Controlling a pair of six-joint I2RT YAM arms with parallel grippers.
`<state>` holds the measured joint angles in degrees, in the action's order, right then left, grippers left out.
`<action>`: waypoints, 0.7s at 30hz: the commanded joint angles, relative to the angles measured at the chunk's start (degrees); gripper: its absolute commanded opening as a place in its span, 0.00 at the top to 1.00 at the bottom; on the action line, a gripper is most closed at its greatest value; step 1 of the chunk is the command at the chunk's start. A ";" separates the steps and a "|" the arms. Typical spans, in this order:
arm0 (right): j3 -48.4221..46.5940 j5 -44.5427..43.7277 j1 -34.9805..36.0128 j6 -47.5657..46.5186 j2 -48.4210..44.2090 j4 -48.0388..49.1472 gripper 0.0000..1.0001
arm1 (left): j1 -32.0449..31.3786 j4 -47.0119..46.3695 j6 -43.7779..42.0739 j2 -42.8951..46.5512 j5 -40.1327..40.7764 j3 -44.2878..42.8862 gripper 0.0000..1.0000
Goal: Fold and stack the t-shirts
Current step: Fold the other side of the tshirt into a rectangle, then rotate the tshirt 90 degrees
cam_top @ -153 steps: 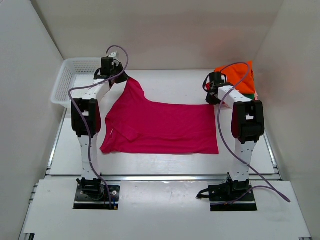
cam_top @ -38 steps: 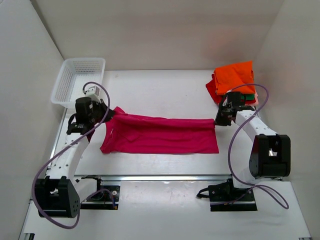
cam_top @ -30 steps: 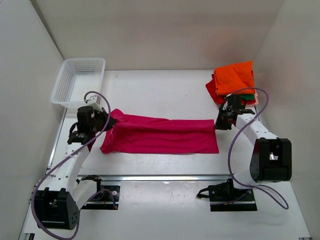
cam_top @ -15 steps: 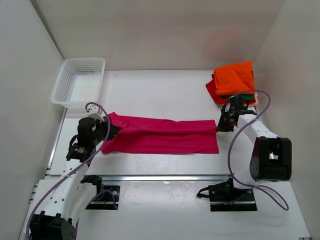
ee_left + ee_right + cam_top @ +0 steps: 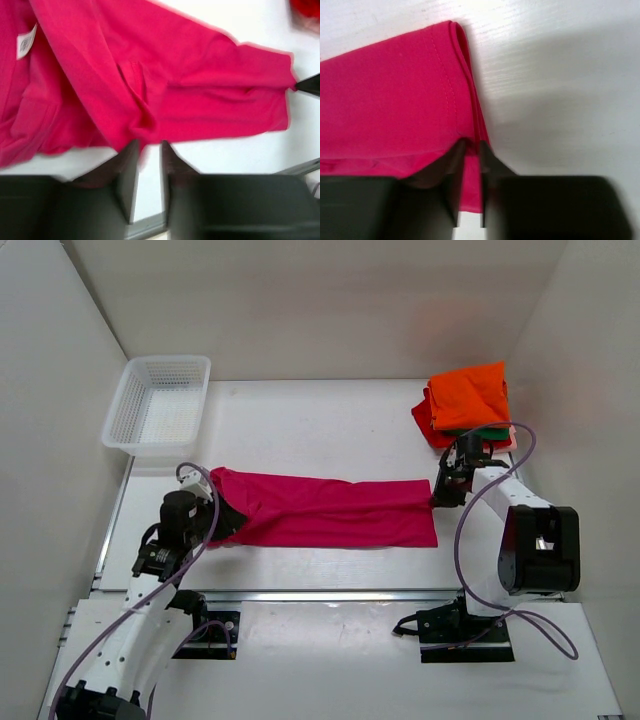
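Observation:
The magenta-pink t-shirt (image 5: 330, 512) lies folded into a long band across the table's middle. My left gripper (image 5: 222, 512) sits at its left end. In the left wrist view the left gripper (image 5: 149, 144) is open, white table shows between its fingers, and the shirt's (image 5: 175, 90) folded edge lies just past the tips. My right gripper (image 5: 440, 498) is at the band's right end. In the right wrist view the right gripper (image 5: 468, 144) is just starting to open at the shirt's (image 5: 395, 100) doubled hem. Folded orange, green and red t-shirts (image 5: 470, 400) are stacked at the back right.
A white mesh basket (image 5: 160, 405) stands at the back left corner. A white label (image 5: 25, 42) shows inside the shirt's neck. White walls close in both sides. The table's metal front rail (image 5: 330, 595) runs just behind the arm bases.
My left gripper carried the shirt's far edge toward the near side, folding it into a narrower band, and its jaws have parted. The right gripper stayed at the right hem.

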<state>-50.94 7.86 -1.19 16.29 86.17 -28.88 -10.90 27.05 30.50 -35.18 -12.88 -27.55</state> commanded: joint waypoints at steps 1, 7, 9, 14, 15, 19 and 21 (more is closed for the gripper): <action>-1.00 -1.26 0.66 -1.26 0.40 -0.81 0.80 | -0.36 3.45 2.28 2.30 1.97 -0.48 0.59; -4.34 -5.91 3.99 -2.75 -3.28 -1.35 0.58 | 0.96 0.56 -0.44 -0.93 7.44 -6.45 0.59; -5.75 -6.37 5.93 -4.25 -3.99 -0.21 0.59 | 0.79 -5.31 0.00 -4.26 6.03 -6.47 0.66; -7.06 0.22 8.92 -4.52 -0.23 5.76 0.67 | -0.26 -15.87 1.67 -18.05 4.71 -6.03 0.72; -7.07 0.05 9.53 -4.17 0.48 6.12 0.69 | -1.05 -17.71 1.75 -19.65 5.49 -5.50 0.73; -8.03 0.40 11.12 -5.48 6.90 5.94 0.69 | -3.60 -21.25 2.37 -30.00 6.90 -5.06 0.73; -8.48 0.32 11.38 -5.31 10.31 3.85 0.68 | -4.48 -20.55 2.37 -37.56 8.13 -6.63 0.73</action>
<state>-58.08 7.60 9.43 11.94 92.97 -24.01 -13.96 9.34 32.38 -66.65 -6.94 -32.75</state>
